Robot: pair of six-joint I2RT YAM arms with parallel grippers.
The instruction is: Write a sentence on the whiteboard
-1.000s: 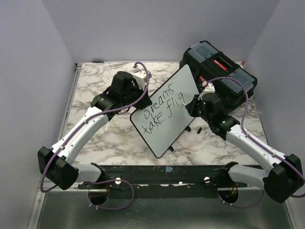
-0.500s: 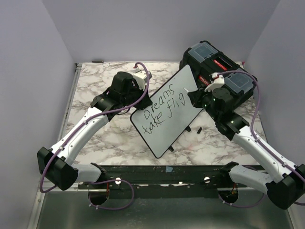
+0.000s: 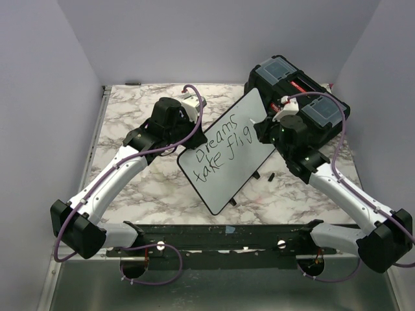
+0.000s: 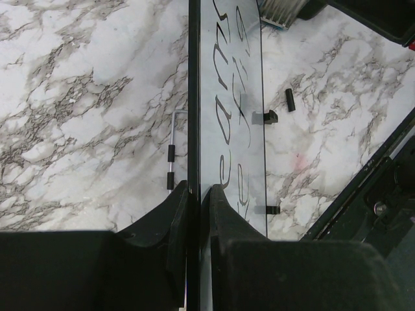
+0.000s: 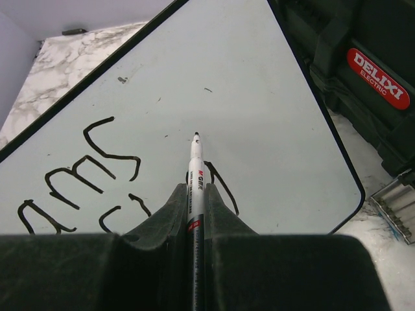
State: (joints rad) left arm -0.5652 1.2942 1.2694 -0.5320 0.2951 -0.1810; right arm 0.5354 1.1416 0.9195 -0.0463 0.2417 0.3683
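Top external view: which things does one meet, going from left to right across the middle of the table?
First the left gripper, clamped on the board's edge → flat white rectangular whiteboard with thin black rim → right gripper holding a white marker → black plastic toolbox.

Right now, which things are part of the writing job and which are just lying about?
Job: whiteboard, left gripper clamping its edge, marker in right gripper, unfinished sentence.
Lying about: black toolbox, small black piece, thin metal rod.
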